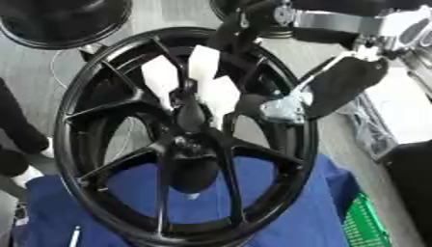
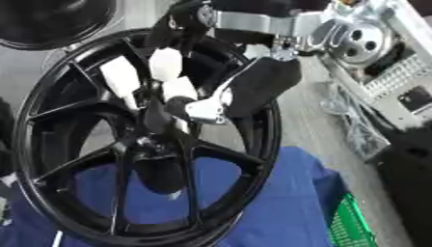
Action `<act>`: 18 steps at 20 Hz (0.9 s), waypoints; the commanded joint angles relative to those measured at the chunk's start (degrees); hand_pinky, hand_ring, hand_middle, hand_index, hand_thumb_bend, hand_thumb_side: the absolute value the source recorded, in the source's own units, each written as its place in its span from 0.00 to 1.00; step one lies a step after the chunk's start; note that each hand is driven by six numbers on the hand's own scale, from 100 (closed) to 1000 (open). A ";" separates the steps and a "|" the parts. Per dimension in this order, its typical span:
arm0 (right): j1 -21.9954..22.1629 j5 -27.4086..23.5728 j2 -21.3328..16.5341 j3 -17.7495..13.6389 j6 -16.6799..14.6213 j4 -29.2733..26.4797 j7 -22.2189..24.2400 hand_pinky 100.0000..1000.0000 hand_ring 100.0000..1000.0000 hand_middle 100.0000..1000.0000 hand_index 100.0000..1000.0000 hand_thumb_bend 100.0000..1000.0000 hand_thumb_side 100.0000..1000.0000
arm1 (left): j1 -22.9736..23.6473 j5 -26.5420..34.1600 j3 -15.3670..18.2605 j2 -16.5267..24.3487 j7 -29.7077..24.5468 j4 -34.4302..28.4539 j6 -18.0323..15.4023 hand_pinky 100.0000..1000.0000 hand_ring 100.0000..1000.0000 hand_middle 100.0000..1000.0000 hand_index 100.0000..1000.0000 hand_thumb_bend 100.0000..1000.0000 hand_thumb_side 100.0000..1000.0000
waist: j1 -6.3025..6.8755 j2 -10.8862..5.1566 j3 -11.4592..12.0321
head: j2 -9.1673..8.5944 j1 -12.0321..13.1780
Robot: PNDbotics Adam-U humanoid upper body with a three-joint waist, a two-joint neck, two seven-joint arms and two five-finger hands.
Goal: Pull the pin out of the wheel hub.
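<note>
My right hand's fingers (image 1: 207, 67), tipped with white pads, reach in nearly level over the centre of the wheel hub (image 1: 182, 142). They are spread apart close to a dark upright piece at the hub centre, which I take to be the pin (image 1: 191, 116); its outline merges with the black spokes, so I cannot confirm contact on every side. The right hand (image 1: 342, 84) shows as a black palm with a silver joint at its lower edge, and its arm enters from the upper right corner.

The wheel hub is a black multi-spoke rim, standing tilted and filling most of both views. Its lower edge rests on a blue cloth (image 1: 278, 212). A small pale object (image 1: 192, 196) shows on the cloth behind the lower spokes.

A green crate (image 1: 367, 226) sits at the lower right, just beside the cloth. A second black wheel (image 1: 63, 21) lies at the upper left, apart from the first.

My left hand appears in neither view.
</note>
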 commanded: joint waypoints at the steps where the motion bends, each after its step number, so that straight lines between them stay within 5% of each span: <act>1: -1.29 1.44 0.10 -0.51 -1.11 1.12 -0.38 0.78 0.73 0.76 0.83 0.23 0.43 | -0.38 -0.02 0.39 1.62 -0.08 -0.86 -0.03 0.60 0.71 0.67 0.70 0.11 0.86 | 0.23 -0.87 0.20 | -0.44 -0.26; 18: -1.63 4.78 1.17 0.78 -5.52 6.26 -0.40 0.79 0.73 0.77 0.84 0.20 0.40 | -0.84 -0.08 0.30 1.42 -0.10 -1.15 0.11 0.60 0.71 0.66 0.69 0.10 0.86 | 0.49 0.99 1.38 | -1.44 -1.32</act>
